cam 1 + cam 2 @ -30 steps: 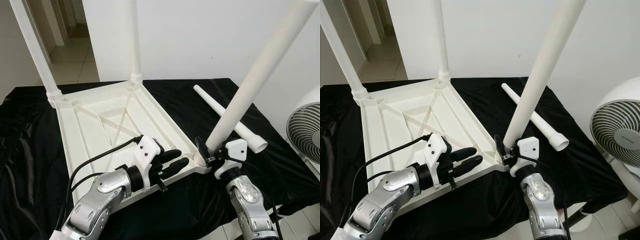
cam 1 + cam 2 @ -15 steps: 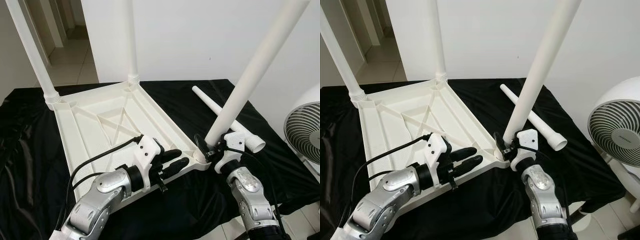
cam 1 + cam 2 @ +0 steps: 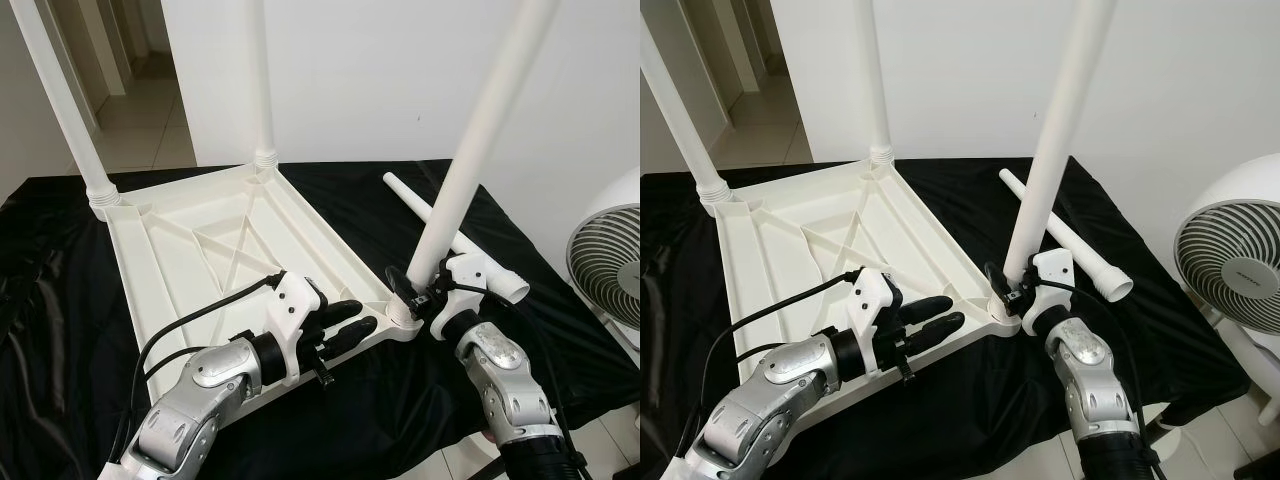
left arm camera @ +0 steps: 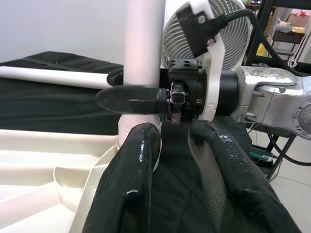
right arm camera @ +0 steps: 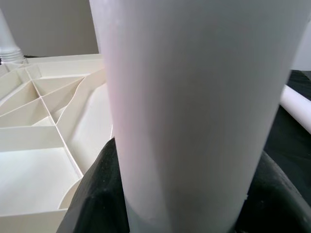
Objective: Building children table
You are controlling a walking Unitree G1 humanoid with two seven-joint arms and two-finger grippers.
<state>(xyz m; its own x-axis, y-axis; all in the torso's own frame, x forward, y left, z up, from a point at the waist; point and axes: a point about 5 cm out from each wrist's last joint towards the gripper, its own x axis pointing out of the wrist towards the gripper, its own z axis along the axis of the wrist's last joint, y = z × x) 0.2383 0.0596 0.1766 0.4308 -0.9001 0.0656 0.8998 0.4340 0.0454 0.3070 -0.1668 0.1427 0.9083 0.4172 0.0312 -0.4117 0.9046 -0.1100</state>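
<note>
A white tabletop (image 3: 200, 230) lies upside down on a black cloth. Two white legs (image 3: 60, 100) (image 3: 262, 80) stand in its far corners. My right gripper (image 3: 425, 295) is shut on the base of a third leg (image 3: 470, 150), whose foot sits at the near right corner socket (image 3: 405, 318); the leg leans a little to the right. In the right wrist view this leg (image 5: 194, 97) stands between the black fingers. My left gripper (image 3: 355, 318) rests over the tabletop's near edge, pointing at that corner, slightly open with nothing between its fingers (image 4: 129, 184).
A fourth white leg (image 3: 405, 192) lies loose on the cloth behind the right arm. A white fan (image 3: 605, 260) stands on the floor at the right. The cloth-covered table's front edge is close below both arms. A doorway opens at the back left.
The held leg has swung from a strong rightward lean to nearly upright, its foot staying at the corner socket. The right wrist kept about the same height. The left gripper has not moved.
</note>
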